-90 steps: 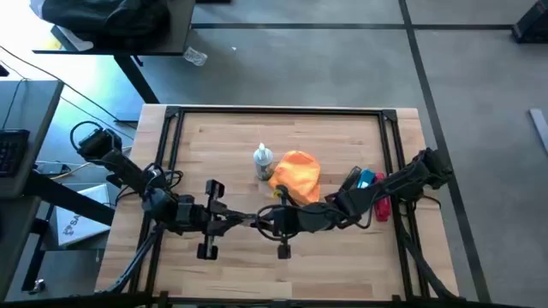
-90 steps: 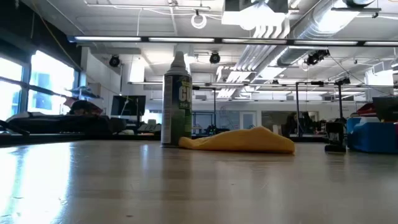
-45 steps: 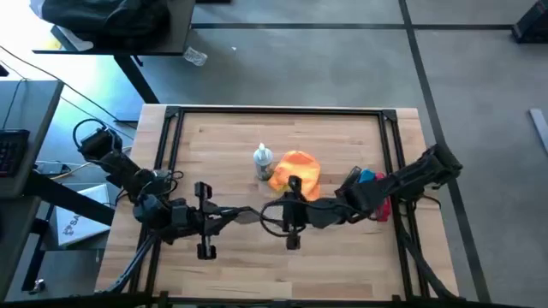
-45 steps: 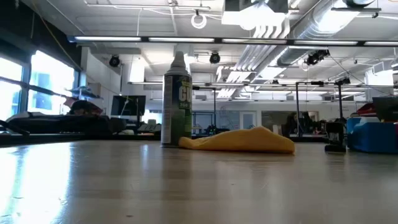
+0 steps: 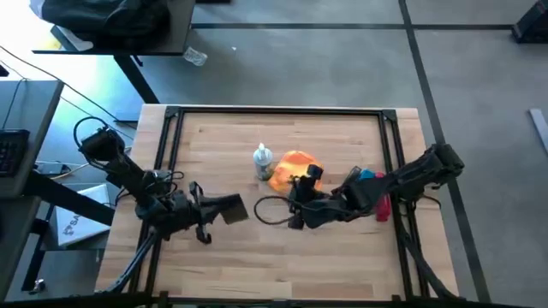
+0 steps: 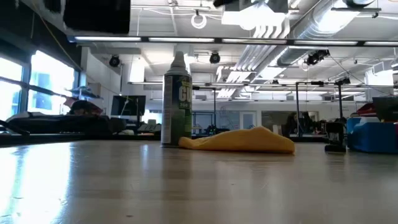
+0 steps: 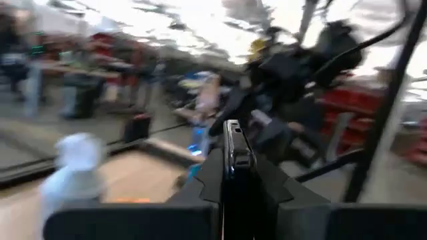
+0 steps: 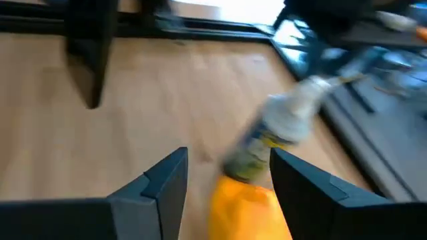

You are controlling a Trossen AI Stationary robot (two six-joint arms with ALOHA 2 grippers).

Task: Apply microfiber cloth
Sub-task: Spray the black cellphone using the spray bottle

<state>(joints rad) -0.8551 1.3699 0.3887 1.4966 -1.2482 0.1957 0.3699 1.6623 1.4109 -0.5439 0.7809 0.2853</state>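
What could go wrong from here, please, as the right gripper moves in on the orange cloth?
1. The spray bottle stands right against the microfiber cloth; the right gripper, open and aimed at the cloth's edge beside it, might tip the bottle.
2. The left gripper holds the phone edge-on in the air; it could slip.
3. Both arms are close over mid-table, so they could collide.

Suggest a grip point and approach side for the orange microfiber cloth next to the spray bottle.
Grip the bright orange microfiber cloth on its raised fold, coming from above on the side away from the spray bottle, which touches the cloth's other edge. The cloth lies low and crumpled on the wooden table, so a top pinch likely suits. The open right gripper hovers over it; the left gripper holds a black phone.
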